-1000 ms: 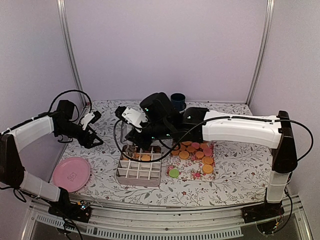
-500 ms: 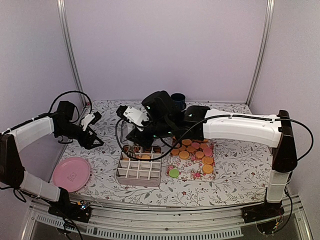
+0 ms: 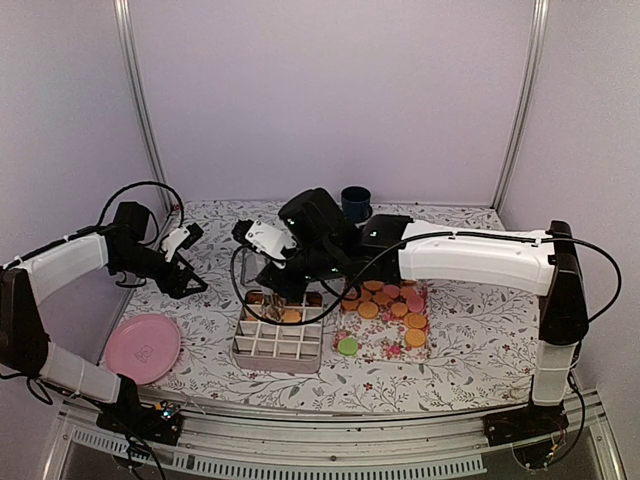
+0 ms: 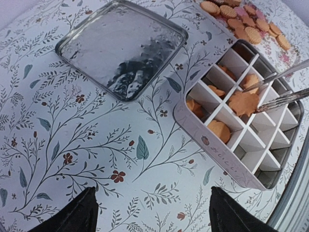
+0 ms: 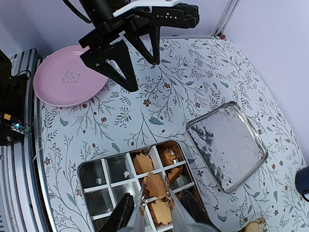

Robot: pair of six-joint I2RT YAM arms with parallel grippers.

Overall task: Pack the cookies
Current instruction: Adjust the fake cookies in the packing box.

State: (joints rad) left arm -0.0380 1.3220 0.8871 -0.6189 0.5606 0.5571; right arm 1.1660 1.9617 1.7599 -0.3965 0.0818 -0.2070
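You are in the middle of filling the box: your right gripper (image 5: 155, 195) is clamped on one orange-tan cookie (image 4: 243, 102) and holds it just above the divided box (image 4: 212, 145), over cells near the middle of the grid. A few cells along the side of the box farthest from the arm bases already hold cookies, while the rows nearer the bases look empty. Most of the cookies (image 3: 385, 300) lie on the flowered cloth (image 3: 380, 348) just to the right of the box, so by my reading the job is well short of half done. Your left gripper (image 4: 153, 212) hangs over bare table to the left of the box with its fingers wide apart and nothing between them, near the square metal lid (image 4: 120, 46). The next move calls for lining the held cookie up over a single empty cell rather than over a divider. Then lower it between the thin walls and spread the fingers only far enough to let it drop. From these views I cannot tell exactly which cell it hangs over, so check that before you release.
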